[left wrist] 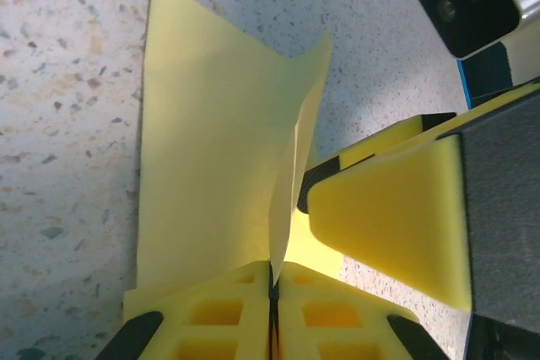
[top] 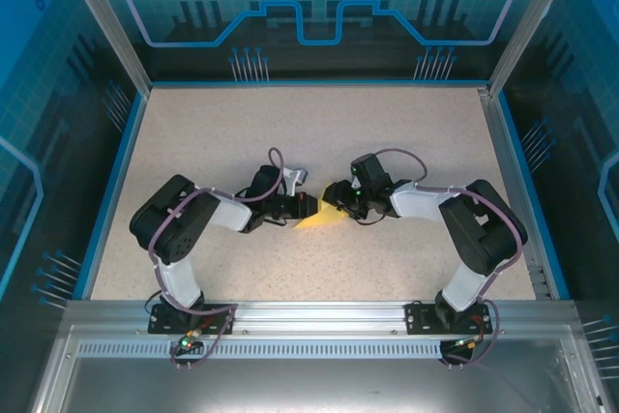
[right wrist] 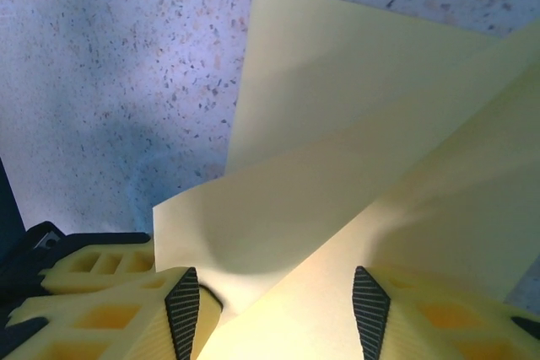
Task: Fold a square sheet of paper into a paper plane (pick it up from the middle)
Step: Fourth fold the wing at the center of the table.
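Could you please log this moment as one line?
left tool: shut on yellow paper | right tool: open, straddling paper

Yellow paper point(left wrist: 211, 149), yellow fingers point(left wrist: 219, 318), speckled bench point(left wrist: 59, 82).
My paper is plain bright yellow. My fingers are nearly the same yellow, with black ribbed pads point(right wrist: 181, 314). The bench is pale beige with small dark and brown specks, and its border point(top: 113, 191) is blue.

paper point(right wrist: 380, 166) cut off at right edge
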